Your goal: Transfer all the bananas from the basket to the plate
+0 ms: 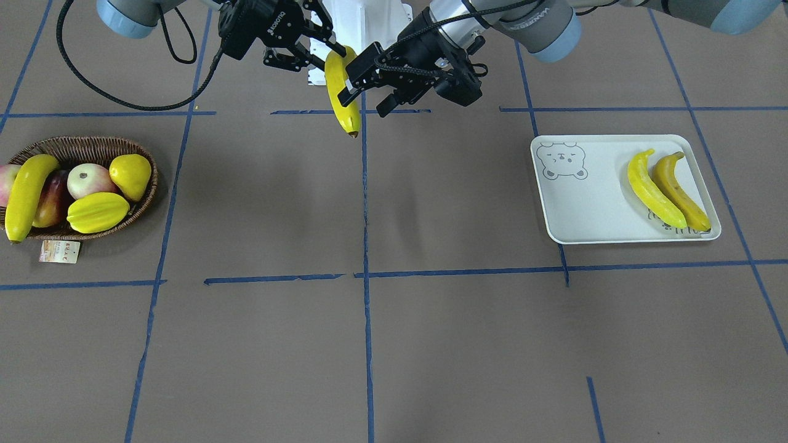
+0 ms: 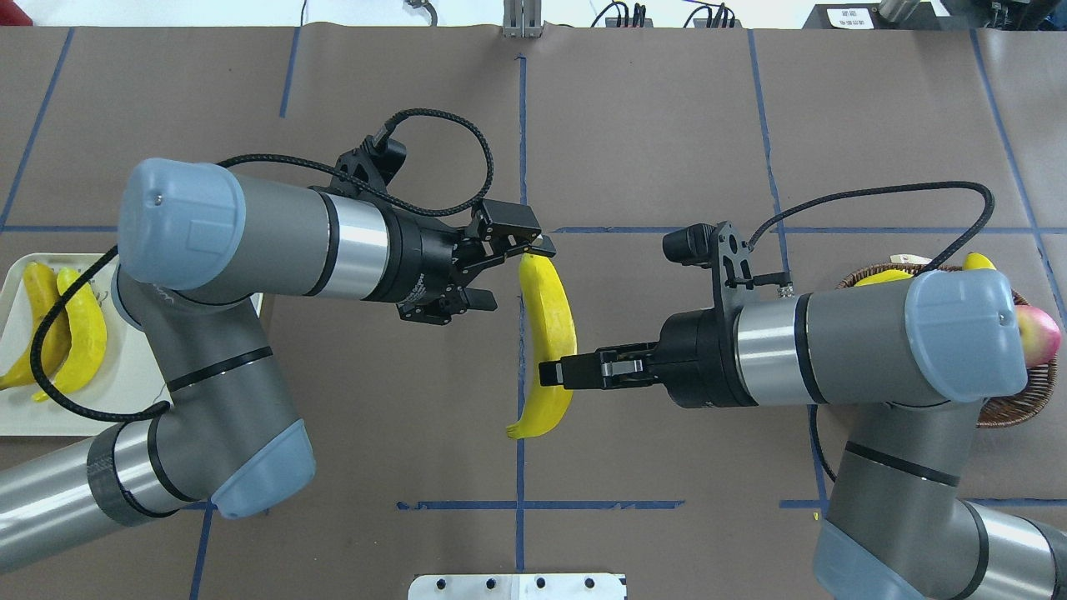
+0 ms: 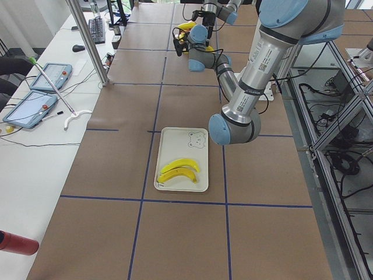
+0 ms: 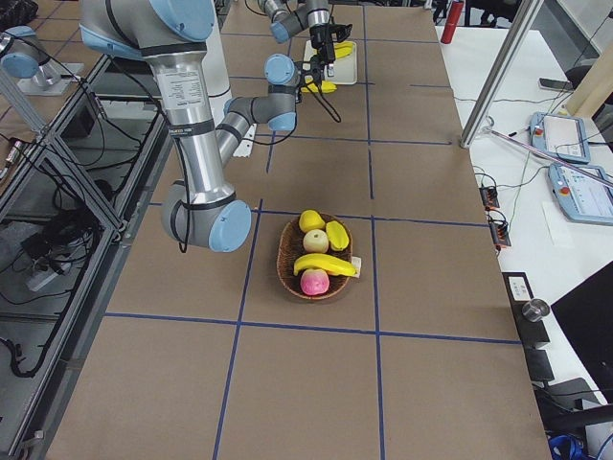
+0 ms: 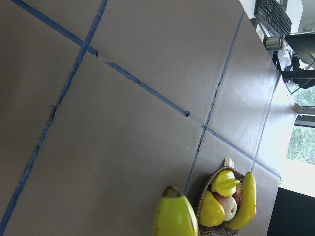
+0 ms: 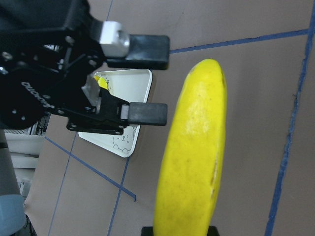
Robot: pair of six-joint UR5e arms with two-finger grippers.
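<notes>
1. Right gripper (image 2: 552,372) is pinched on a banana (image 2: 548,325) close to the end nearer the robot. It holds the banana in the air over the middle of the table.
2. Left gripper (image 2: 513,273) faces it with its fingers spread, just beside the banana's other half, and is not closed on it. Whether a pad touches the peel cannot be told.
3. This looks like a hand-over between the arms: the banana is out of the basket but not on the plate.
4. The plate (image 1: 572,209) lies well off to the left gripper's side. Two bananas (image 1: 654,187) rest on it side by side and touching, at the end away from the grippers. The end nearer the grippers is bare.
5. The basket (image 1: 80,146) sits well off to the right gripper's side. A fourth banana (image 1: 26,197) lies along its outer edge, farthest from the grippers. A starfruit (image 1: 97,212), a pear (image 1: 130,175) and an apple (image 1: 86,179) share the basket.
6. By this count the task is about half done: two delivered, one in transit, one untouched.
7. What is left, by this judgement:
   - The left gripper must close on the banana and the right must let go.
   - The banana then goes to the plate.
   - The fourth banana then follows the same route.
</notes>
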